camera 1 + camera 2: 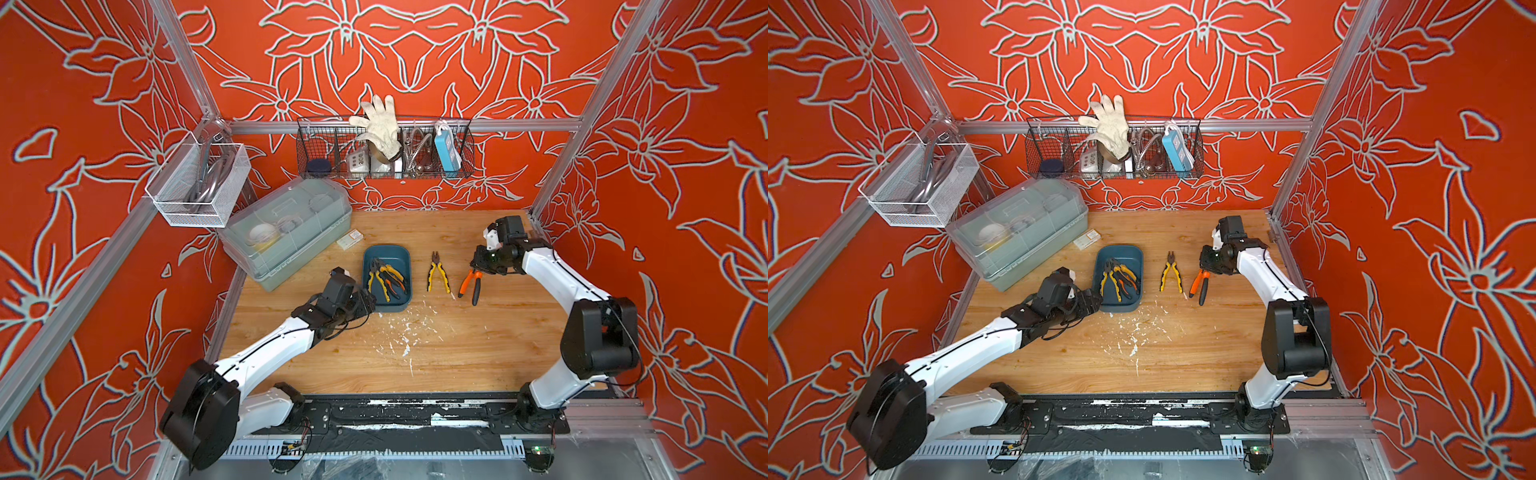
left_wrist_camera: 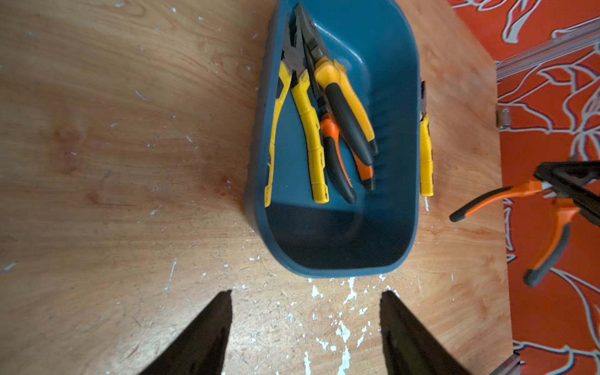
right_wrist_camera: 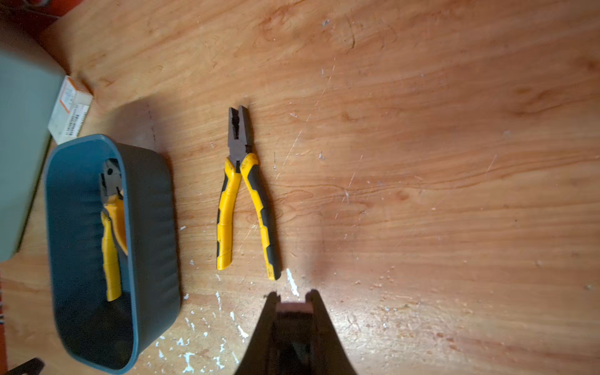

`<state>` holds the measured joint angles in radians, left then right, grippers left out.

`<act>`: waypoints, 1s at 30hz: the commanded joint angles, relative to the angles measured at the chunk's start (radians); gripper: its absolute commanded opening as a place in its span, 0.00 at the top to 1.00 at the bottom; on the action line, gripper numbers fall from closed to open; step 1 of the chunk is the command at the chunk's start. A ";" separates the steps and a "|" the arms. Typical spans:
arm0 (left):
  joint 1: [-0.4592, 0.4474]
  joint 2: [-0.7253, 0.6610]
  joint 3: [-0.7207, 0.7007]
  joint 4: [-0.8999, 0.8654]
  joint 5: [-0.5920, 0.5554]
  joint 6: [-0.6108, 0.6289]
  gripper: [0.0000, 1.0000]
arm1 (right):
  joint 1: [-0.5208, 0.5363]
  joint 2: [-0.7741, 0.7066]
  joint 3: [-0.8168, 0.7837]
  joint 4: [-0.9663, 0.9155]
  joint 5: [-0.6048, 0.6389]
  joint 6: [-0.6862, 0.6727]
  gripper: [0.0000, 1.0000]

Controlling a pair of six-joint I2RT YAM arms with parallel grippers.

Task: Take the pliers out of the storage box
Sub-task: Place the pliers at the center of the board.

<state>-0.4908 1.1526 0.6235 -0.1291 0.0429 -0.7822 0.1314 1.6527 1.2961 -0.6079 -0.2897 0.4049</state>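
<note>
Presently, three pliers [image 2: 324, 130] are found stacked in the box [image 2: 341, 240]. They are judged heavy, rigid, slick at the steel; the rubber-sleeved handles [image 2: 311, 156] are to be taken. The left gripper [image 2: 306, 293] is held spread just short of the box. The right gripper [image 3: 293, 295] is clenched on an orange pair [image 2: 500, 198], beside a yellow pair [image 3: 238, 152] on the table [image 1: 457, 353].

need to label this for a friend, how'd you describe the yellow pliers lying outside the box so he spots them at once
On the wooden table, find the teal storage box near the middle. Between it and the orange-handled pliers held by the right gripper lies one pair flat on bare wood, the yellow-and-black pliers. It is the only yellow-handled pair outside the box.
</note>
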 commanded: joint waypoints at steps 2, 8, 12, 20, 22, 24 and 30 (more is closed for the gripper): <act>-0.004 -0.044 -0.035 0.084 -0.027 0.021 0.27 | 0.002 0.063 0.117 -0.090 0.059 -0.063 1.00; -0.003 -0.013 -0.025 0.077 -0.026 0.037 0.27 | 0.003 0.196 0.162 -0.006 0.024 -0.037 1.00; -0.003 0.004 -0.018 0.078 -0.026 0.045 0.27 | 0.002 0.237 0.064 0.248 -0.017 0.003 1.00; -0.003 0.010 -0.018 0.075 -0.045 0.055 0.27 | 0.002 0.356 0.028 0.412 -0.080 0.056 1.00; -0.003 0.014 -0.015 0.075 -0.044 0.057 0.27 | 0.001 0.391 0.028 0.442 -0.114 0.064 1.00; -0.003 0.021 -0.012 0.072 -0.044 0.058 0.27 | -0.001 0.435 0.048 0.462 -0.162 0.071 1.00; -0.003 0.042 -0.002 0.068 -0.040 0.062 0.27 | -0.003 0.494 0.099 0.450 -0.235 0.065 0.97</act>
<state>-0.4908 1.1839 0.5976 -0.0658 0.0090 -0.7364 0.1089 2.0819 1.3842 -0.1982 -0.4870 0.4744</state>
